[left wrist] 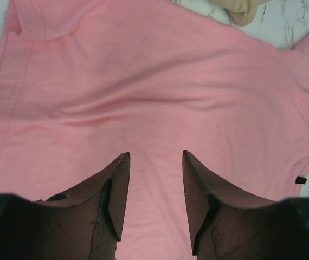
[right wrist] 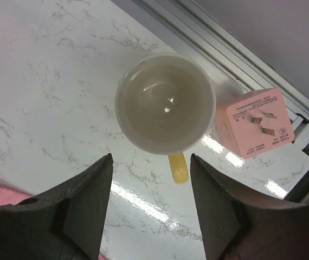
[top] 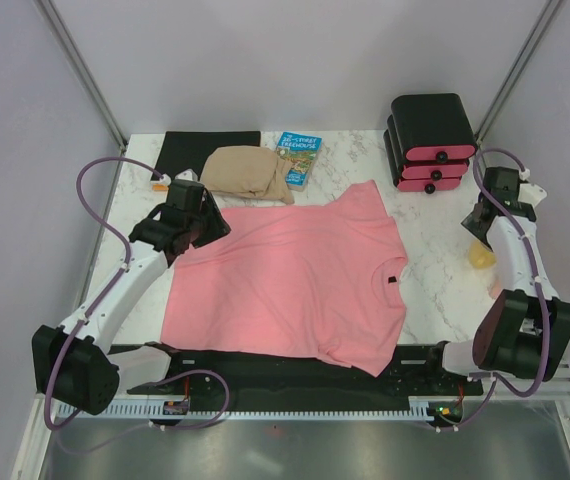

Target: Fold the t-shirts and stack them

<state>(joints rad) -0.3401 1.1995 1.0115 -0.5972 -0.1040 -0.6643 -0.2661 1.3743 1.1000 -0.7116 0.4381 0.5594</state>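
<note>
Salmon-pink t-shirt (top: 290,285) spread flat mid marble table (top: 430,285), neck rightward.
Top view: tan folded garment (top: 248,172) and book (top: 298,158) just beyond t-shirt's far edge. Black box with pink drawer fronts (top: 432,142) beyond its far sleeve, apart. Left gripper (top: 193,232) over t-shirt's far hem corner. Right gripper (top: 483,228) well right of t-shirt, near cup (top: 481,256).
Left wrist view: jaws part open, nothing held, t-shirt cloth below.
Right wrist view: jaws spread, empty, over cup; pink plug adapter (right wrist: 257,122) beside cup, both off t-shirt.
</note>
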